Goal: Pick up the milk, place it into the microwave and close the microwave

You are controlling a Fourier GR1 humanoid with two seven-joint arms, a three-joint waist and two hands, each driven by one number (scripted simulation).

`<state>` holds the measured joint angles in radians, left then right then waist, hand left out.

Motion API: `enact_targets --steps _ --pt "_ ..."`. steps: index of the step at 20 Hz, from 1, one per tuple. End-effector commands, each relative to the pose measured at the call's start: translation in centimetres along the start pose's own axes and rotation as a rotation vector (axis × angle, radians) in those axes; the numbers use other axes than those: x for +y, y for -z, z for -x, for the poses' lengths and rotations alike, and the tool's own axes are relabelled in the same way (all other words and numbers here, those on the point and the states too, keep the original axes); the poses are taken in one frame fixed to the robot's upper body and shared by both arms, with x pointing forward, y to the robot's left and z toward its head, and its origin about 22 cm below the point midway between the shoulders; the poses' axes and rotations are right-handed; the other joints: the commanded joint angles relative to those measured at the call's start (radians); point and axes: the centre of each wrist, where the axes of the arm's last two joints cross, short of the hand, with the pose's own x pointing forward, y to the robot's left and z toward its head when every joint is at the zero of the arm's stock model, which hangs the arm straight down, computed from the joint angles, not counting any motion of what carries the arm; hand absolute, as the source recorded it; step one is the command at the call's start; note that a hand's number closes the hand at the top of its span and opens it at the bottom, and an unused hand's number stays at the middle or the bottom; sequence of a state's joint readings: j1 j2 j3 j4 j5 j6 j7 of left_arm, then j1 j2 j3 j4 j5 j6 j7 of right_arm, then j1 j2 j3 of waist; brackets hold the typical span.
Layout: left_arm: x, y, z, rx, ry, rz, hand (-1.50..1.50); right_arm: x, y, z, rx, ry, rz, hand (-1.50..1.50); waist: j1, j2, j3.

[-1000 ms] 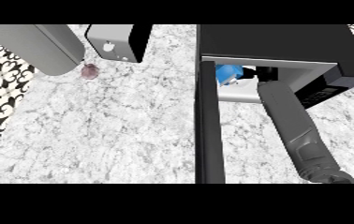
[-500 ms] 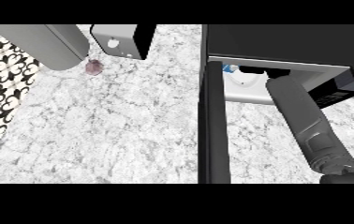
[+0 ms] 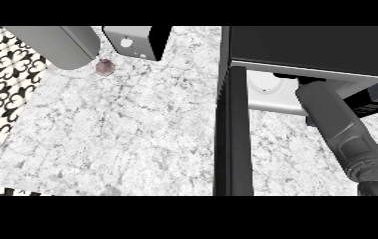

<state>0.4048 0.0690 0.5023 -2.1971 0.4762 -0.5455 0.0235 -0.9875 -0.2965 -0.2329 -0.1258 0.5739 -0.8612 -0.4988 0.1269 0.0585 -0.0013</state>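
At right in the head view, microwave (image 3: 303, 48) with door (image 3: 235, 133) swung open toward near. Right forearm (image 3: 336, 125) reaches into the cavity; hand hidden, state unclear. Milk not visible. Small purplish object (image 3: 104, 67) on counter (image 3: 125, 133) far left.

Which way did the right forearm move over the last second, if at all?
Yes. The right forearm swung right, away from the open microwave door, and reached further under the microwave top; its robot hand is now hidden.
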Motion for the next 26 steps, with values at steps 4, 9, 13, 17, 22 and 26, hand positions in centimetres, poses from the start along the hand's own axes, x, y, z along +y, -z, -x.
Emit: enact_targets --steps 4,9,13,17,22,26 --pt "-0.2 1.0 0.5 0.005 0.026 0.0 -1.5 0.0 0.4 -0.6 -0.099 0.042 -0.043 -1.5 -0.01 0.0 0.008" --pt "-0.8 1.5 1.0 0.036 0.012 0.098 -1.5 0.3 1.0 -2.0 -0.151 0.113 -0.072 -1.5 -0.006 0.003 0.009" --pt "-0.9 1.7 1.7 0.032 -0.001 0.131 -1.5 0.4 0.5 -1.6 -0.16 0.199 -0.127 -1.5 -0.021 -0.005 0.008" --pt "-1.0 1.9 2.0 0.032 -0.029 0.165 -1.5 0.1 1.3 -2.2 -0.155 0.344 -0.166 -1.5 -0.038 -0.017 0.007" --pt "-3.0 3.0 2.1 0.022 -0.048 0.256 -1.5 1.4 -0.9 -1.3 -0.138 0.504 -0.199 -1.5 -0.061 -0.025 0.007" --pt "-4.8 2.5 1.5 0.016 -0.071 0.272 -1.5 1.9 -2.7 0.2 -0.101 0.611 -0.236 -1.5 -0.064 -0.031 0.006"
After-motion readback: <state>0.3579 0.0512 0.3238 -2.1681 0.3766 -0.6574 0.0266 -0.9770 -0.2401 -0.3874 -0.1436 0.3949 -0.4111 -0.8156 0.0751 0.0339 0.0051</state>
